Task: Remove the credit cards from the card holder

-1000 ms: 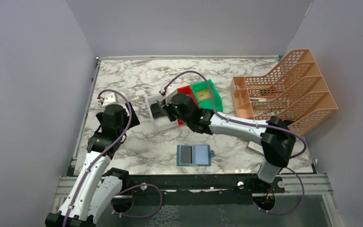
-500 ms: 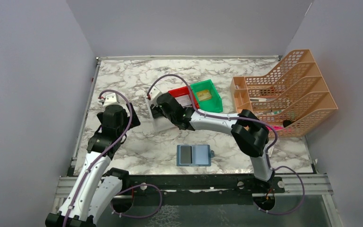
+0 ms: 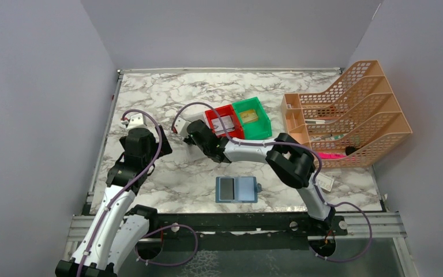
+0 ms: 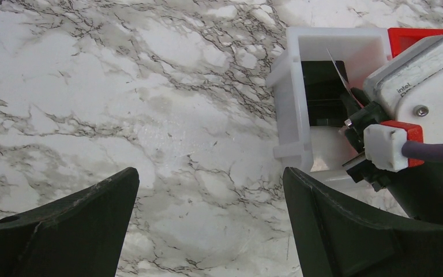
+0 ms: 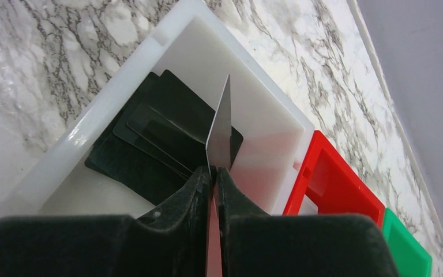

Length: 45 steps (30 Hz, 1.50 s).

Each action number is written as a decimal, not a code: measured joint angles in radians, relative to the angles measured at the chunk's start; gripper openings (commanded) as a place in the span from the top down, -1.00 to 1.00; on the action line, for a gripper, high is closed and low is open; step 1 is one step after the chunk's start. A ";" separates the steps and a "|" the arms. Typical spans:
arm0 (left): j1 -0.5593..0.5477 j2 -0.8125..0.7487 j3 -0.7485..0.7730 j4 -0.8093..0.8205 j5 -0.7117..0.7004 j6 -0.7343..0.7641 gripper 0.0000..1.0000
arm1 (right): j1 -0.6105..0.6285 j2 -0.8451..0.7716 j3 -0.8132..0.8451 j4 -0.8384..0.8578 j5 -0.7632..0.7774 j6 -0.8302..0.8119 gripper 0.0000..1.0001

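Nearest the arm bases, the card holder [image 3: 236,189] lies opened flat on the marble table [image 3: 167,98]. It has a dark panel on its left half, a lighter blue panel on its right and its small tab at the right edge. Neither arm touches it.

Farther in on the left, the left fingers [image 4: 209,173] are spread wide over bare marble and hold nothing.

The right arm reaches across to a white bin [image 5: 196,57] at mid-table. The right fingers [image 5: 214,173] are pinched almost together on 1 thin card [image 5: 220,130]. The card stands on edge above the bin's open top. Several black cards [image 5: 144,150] lie flat and overlapping on the bin floor.

Just beyond and right of the white bin sits a red bin [image 5: 334,167] with a pale flat item inside. A green bin [image 3: 264,122] touches its right side and holds something tan.

At the far right stands an orange mesh rack [image 3: 369,109] with stepped tiers. A few small items sit in its compartments, 1 of them pink, but they are too small to name.
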 measured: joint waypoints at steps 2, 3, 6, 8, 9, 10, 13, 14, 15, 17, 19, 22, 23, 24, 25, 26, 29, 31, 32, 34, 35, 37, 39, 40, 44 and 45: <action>0.000 0.000 0.000 0.000 0.002 0.001 -0.98 | 0.001 0.000 0.000 -0.010 -0.017 -0.006 0.59; 0.000 0.001 -0.001 0.000 0.003 0.002 -0.98 | 0.001 0.000 0.003 -0.017 -0.028 -0.008 0.50; 0.000 0.004 -0.002 0.001 0.008 0.004 -0.98 | 0.001 0.000 0.005 -0.034 -0.062 0.003 0.21; 0.000 0.006 -0.002 0.001 0.012 0.006 -0.98 | 0.001 0.000 0.005 -0.048 -0.088 0.011 0.21; 0.000 0.007 -0.002 0.001 0.014 0.007 -0.98 | 0.001 0.000 0.004 -0.054 -0.098 0.016 0.21; 0.000 0.008 -0.002 0.001 0.017 0.008 -0.98 | 0.001 -0.001 0.003 -0.057 -0.103 0.019 0.21; 0.000 0.010 -0.002 0.001 0.022 0.010 -0.98 | 0.001 -0.009 -0.006 -0.066 -0.111 0.043 0.20; 0.000 0.011 -0.002 0.001 0.023 0.010 -0.98 | 0.001 -0.018 -0.012 -0.071 -0.112 0.055 0.20; 0.000 0.011 -0.002 0.001 0.023 0.011 -0.98 | 0.001 -0.029 -0.020 -0.075 -0.114 0.070 0.19; 0.000 0.013 -0.002 0.001 0.025 0.011 -0.98 | 0.001 -0.075 -0.051 -0.079 -0.123 0.116 0.18; 0.000 0.014 -0.002 0.002 0.027 0.011 -0.98 | 0.001 -0.145 -0.094 -0.081 -0.132 0.169 0.17; 0.000 0.015 -0.003 0.002 0.037 0.012 -0.98 | 0.001 -0.287 -0.178 -0.082 -0.144 0.273 0.15; 0.000 0.015 -0.004 0.002 0.041 0.013 -0.98 | 0.001 -0.340 -0.211 -0.081 -0.148 0.311 0.14; 0.000 0.015 -0.004 0.003 0.045 0.013 -0.97 | 0.001 -0.392 -0.246 -0.079 -0.152 0.355 0.14; 0.000 0.015 -0.005 0.005 0.049 0.013 -0.97 | 0.001 -0.445 -0.286 -0.077 -0.154 0.402 0.14; 0.000 0.015 -0.006 0.008 0.052 0.013 -0.98 | 0.001 -0.500 -0.333 -0.075 -0.157 0.456 0.13; 0.000 0.015 -0.013 0.017 0.069 0.014 -0.97 | 0.001 -0.635 -0.476 -0.079 -0.180 0.642 0.15; 0.000 0.015 -0.017 0.019 0.079 0.014 -0.97 | 0.001 -0.687 -0.560 -0.098 -0.208 0.760 0.20; 0.000 0.016 -0.018 0.020 0.085 0.014 -0.97 | 0.001 -0.700 -0.595 -0.113 -0.229 0.806 0.22; 0.000 0.018 -0.018 0.023 0.093 0.014 -0.97 | 0.001 -0.715 -0.660 -0.140 -0.272 0.890 0.25; 0.000 0.019 -0.018 0.024 0.095 0.015 -0.97 | 0.001 -0.722 -0.695 -0.150 -0.293 0.931 0.26; 0.000 0.023 -0.018 0.024 0.101 0.015 -0.97 | 0.006 -0.738 -0.757 -0.179 -0.313 1.002 0.26; 0.000 0.025 -0.018 0.025 0.104 0.015 -0.97 | 0.025 -0.752 -0.795 -0.226 -0.308 1.059 0.25; 0.000 0.026 -0.019 0.026 0.104 0.015 -0.97 | 0.042 -0.754 -0.800 -0.254 -0.296 1.085 0.25; 0.000 0.029 -0.020 0.030 0.104 0.015 -0.97 | 0.119 -0.754 -0.792 -0.331 -0.235 1.153 0.24; 0.000 0.030 -0.020 0.030 0.104 0.015 -0.97 | 0.130 -0.754 -0.792 -0.344 -0.225 1.164 0.24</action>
